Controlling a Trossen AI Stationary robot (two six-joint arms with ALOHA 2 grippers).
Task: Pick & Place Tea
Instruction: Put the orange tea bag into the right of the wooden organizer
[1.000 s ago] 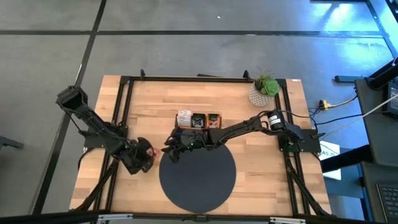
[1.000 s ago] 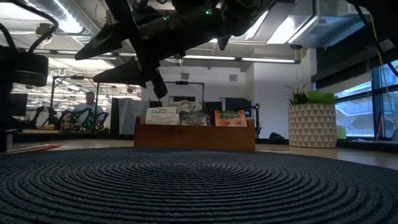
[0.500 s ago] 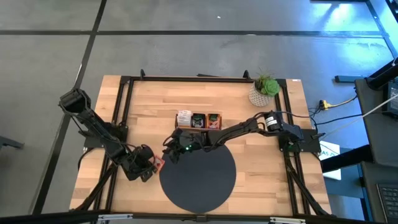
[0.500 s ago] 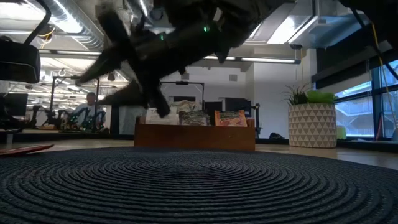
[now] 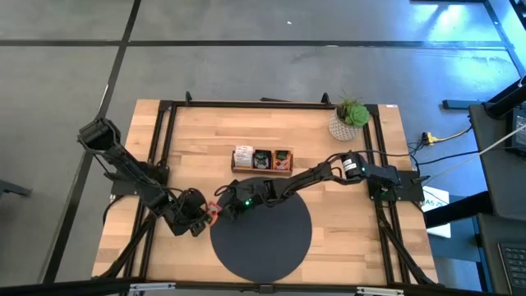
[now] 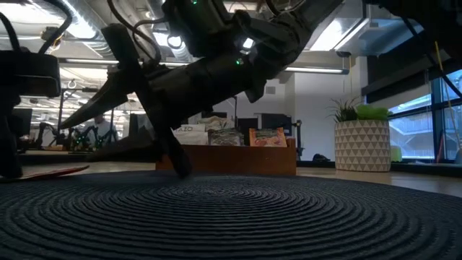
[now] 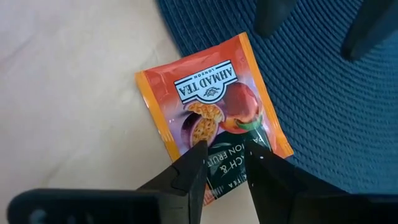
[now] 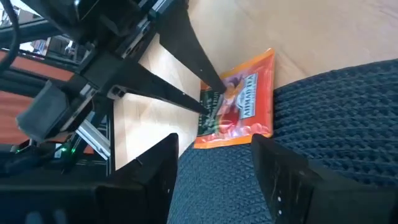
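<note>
Now my left tool point(image 7: 227, 165) touches orange tea sachet point(image 7: 214, 112) at its edge; sachet lies half on counter point(image 7: 68, 93), half on dark mat point(image 7: 323, 106). My right tool point(image 8: 214, 165) hovers open, just beside it over mat.

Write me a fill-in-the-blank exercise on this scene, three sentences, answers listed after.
1. The left gripper touches an orange tea sachet printed with the brand name ____ Tea.
2. The sachet lies partly on the wooden table and partly on the dark round ____.
3. The right gripper, with its fingers ____, faces the sachet from over the mat.

Missing words: Ahmad; mat; open
</note>
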